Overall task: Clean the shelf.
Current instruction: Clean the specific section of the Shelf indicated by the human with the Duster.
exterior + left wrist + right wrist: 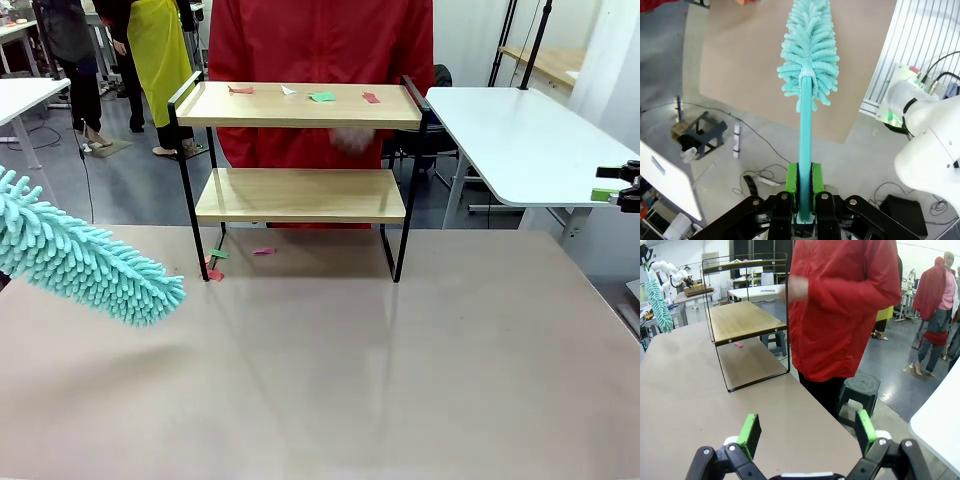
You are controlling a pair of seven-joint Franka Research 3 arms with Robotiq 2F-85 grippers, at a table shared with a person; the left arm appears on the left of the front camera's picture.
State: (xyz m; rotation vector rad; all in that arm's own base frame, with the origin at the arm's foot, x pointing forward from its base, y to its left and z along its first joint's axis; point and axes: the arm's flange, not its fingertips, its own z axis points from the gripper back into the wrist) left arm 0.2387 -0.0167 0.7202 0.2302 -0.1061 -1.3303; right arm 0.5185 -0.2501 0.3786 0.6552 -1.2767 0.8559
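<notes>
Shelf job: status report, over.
Left gripper shut on duster, short of shelf. Right gripper open, off right. Paper scraps on its top; person behind.

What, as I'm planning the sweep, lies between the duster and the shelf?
Front view: bare table separates duster from shelf; paper scraps lie by its leg.

Teal duster (90,262), light-wood shelf (300,195), red jacket (320,40)

Shelf (300,195): light wooden boards, smooth and matt, in a thin black metal frame. Duster (807,55) clamped in left gripper (805,190): shaggy teal chenille head, smooth plastic handle between green pads (792,180). Table (350,380): beige, faintly glossy.
</notes>
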